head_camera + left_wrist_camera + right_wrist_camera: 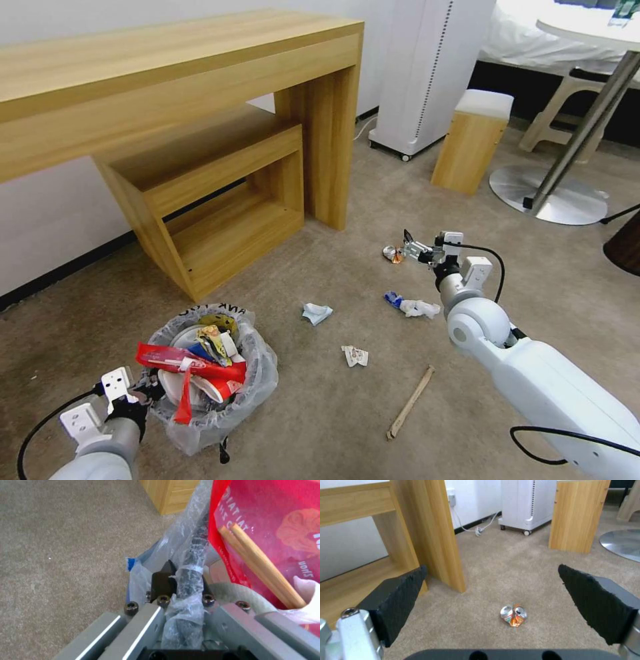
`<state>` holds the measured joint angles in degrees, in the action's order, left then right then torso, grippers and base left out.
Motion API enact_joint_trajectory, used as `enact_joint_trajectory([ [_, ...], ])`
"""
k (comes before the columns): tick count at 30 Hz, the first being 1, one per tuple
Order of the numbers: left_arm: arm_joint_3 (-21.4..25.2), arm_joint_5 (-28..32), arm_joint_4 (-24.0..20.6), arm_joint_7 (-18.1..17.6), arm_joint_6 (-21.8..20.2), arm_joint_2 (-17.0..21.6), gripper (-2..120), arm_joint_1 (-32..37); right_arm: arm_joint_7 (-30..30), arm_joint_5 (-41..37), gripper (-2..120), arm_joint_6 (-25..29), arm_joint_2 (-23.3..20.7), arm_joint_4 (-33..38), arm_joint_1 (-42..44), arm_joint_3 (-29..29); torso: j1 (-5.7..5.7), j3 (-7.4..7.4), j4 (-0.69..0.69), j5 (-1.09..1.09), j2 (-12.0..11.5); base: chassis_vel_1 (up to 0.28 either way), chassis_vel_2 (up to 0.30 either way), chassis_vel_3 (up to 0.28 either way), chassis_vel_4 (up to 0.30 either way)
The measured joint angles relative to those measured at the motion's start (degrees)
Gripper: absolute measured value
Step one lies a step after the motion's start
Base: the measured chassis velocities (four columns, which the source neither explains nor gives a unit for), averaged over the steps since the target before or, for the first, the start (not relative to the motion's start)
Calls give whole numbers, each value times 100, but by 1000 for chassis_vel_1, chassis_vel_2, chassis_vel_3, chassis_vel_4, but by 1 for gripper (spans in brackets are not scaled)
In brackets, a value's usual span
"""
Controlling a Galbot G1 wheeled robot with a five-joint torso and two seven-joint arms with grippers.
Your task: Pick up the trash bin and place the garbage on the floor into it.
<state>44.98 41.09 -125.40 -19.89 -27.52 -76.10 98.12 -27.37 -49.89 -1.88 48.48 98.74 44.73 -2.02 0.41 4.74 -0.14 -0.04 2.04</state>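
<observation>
The trash bin point(257, 383), lined with a crinkly clear bag, stands at the lower left, heaped with a red wrapper point(190, 363) and cups. My left gripper point(143, 390) is shut on its near rim; the left wrist view shows the bagged rim point(191, 555) pinched between the fingers point(163, 580). My right gripper point(410, 248) hangs open just beside a crushed can point(392, 254) on the carpet. From the right wrist, the can point(513, 615) lies ahead between the spread fingers point(403, 597). Other garbage on the floor: a blue-white wrapper point(412, 305), two crumpled papers point(317, 313) point(355, 355), a wooden stick point(410, 403).
A wooden desk point(167, 80) with a low shelf unit point(220, 200) stands behind the bin. A white wheeled appliance point(427, 73), a wooden stool point(472, 140) and a round table base point(553, 193) stand beyond the can. A dark brown object point(627, 243) sits at the right edge.
</observation>
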Motion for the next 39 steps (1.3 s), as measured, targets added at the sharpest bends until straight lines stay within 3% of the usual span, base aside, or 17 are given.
enact_joint_trajectory([
  [23,1,-22,-61,-3,12,20,1,58,247,213,100,505,85,-44,166,67,0,0,-2,1,0,0,0,0,0],
  [39,24,-14,-83,-10,24,-4,1,75,259,108,96,406,97,38,189,23,0,0,-1,0,0,0,0,0,0],
])
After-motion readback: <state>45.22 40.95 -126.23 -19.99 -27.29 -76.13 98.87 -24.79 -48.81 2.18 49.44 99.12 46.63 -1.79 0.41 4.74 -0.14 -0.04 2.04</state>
